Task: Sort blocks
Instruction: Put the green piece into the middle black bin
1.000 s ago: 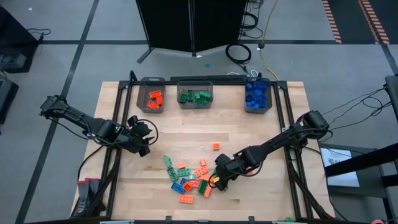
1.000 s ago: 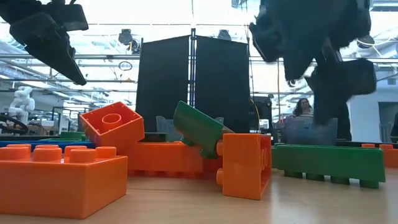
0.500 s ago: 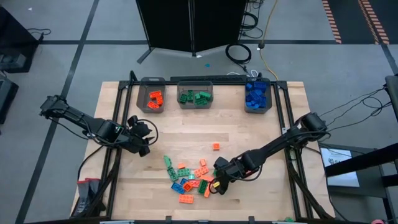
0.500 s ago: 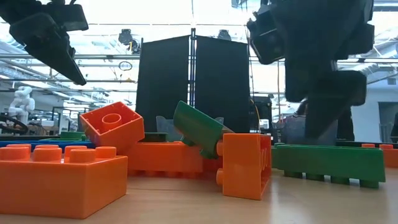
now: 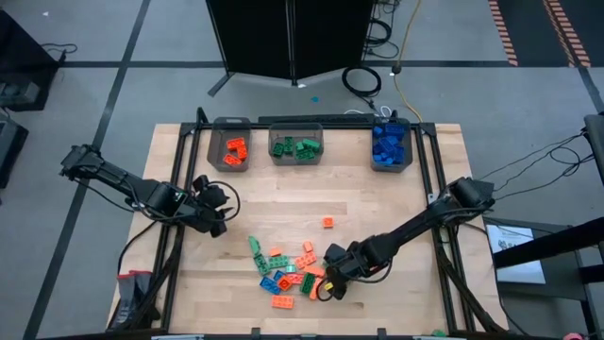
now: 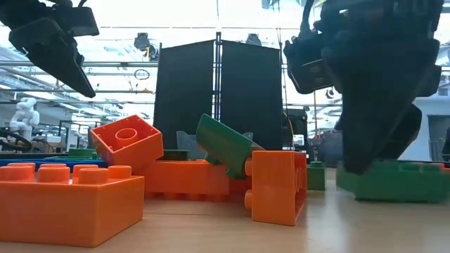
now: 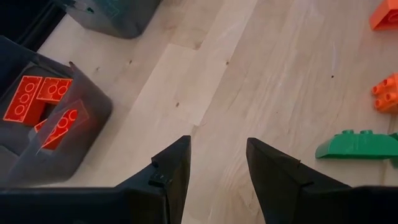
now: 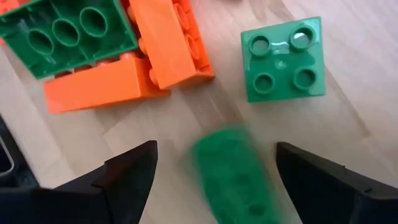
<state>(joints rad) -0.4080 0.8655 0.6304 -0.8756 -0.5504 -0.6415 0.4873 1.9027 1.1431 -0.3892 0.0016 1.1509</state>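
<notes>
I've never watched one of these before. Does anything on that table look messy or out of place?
Only the loose blocks: they lie jumbled near the front edge, some tipped or upside down, and one orange block sits apart. The three bins look tidy.

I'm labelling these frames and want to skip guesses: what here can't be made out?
- Right wrist view: the green brick between the open right gripper fingers is blurred; studs and shape unclear.
- Low view: the right gripper's dark body hides part of the green brick.
- High view: bricks in the blue bin are too small to count.

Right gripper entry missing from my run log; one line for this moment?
right gripper: open, over green brick at pile edge | left gripper: open, empty, hovering
</notes>
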